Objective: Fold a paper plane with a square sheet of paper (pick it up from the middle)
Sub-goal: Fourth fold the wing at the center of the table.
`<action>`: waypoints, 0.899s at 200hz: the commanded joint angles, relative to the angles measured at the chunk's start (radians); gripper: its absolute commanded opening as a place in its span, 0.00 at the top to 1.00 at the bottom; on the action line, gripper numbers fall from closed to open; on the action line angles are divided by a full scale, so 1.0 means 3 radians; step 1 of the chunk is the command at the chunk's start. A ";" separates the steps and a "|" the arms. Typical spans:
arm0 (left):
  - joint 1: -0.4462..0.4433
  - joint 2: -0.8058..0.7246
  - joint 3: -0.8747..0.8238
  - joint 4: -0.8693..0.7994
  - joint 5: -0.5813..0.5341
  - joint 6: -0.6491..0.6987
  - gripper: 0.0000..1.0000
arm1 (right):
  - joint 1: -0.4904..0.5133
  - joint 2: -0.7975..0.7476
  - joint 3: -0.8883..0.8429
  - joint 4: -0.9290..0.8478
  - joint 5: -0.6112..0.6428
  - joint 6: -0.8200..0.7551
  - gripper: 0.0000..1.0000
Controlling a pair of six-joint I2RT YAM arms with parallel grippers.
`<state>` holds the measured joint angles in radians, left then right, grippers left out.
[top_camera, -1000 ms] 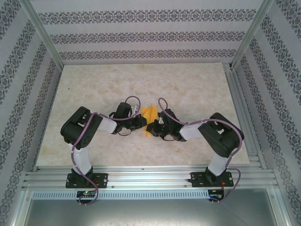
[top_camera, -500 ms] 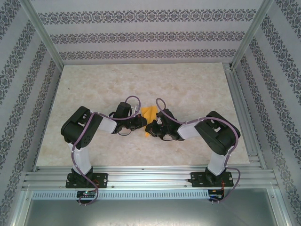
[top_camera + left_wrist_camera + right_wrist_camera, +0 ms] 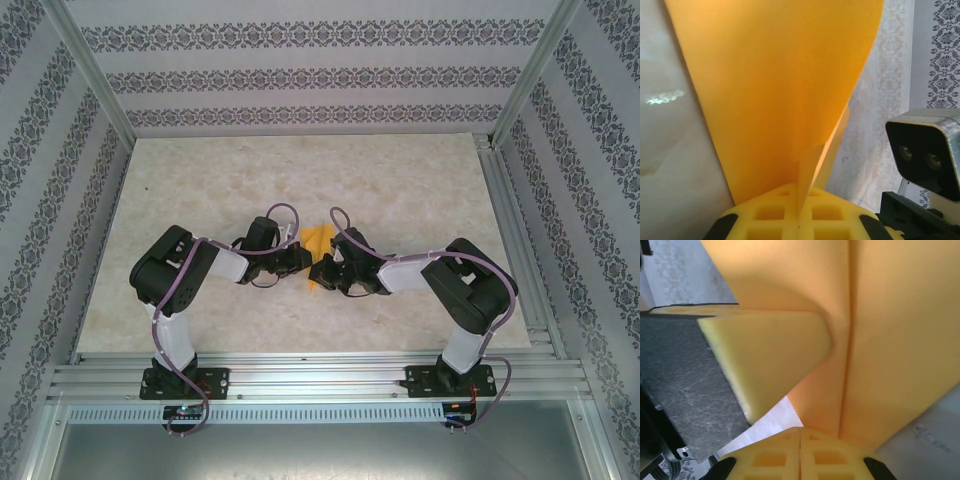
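Pinching the part-folded paper plane (image 3: 318,243) above the tabletop, left jaws and right jaws clamp its crease; aligned, even tension should sharpen it.

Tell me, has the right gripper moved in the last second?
Yes, slightly: the right gripper, holding the paper, has edged left, away from the metal rail on the right.

I see the folded paper (image 3: 780,90) matt and smooth (a thin sheet); the table (image 3: 400,180) looks like polished marble, slightly glossy.
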<state>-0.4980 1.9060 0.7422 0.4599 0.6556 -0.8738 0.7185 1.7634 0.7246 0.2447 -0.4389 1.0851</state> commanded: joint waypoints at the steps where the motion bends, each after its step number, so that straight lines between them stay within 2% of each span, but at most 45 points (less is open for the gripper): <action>1: 0.0054 0.0145 -0.0036 0.0112 -0.0150 -0.0021 0.98 | 0.0054 -0.0068 0.0095 -0.0070 -0.0004 -0.0105 0.93; 130: 0.0053 0.0120 -0.0060 0.0089 -0.0171 0.0008 0.98 | 0.0027 0.0250 0.0080 0.0110 -0.0042 -0.0052 0.92; 180: 0.0054 0.0096 -0.0050 0.0044 -0.0187 0.0034 0.98 | 0.0027 0.0183 0.0087 -0.0326 0.0120 -0.0151 0.93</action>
<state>-0.4973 1.9079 0.7357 0.4778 0.6575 -0.8845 0.7258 1.8141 0.7444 0.2588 -0.4492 1.0710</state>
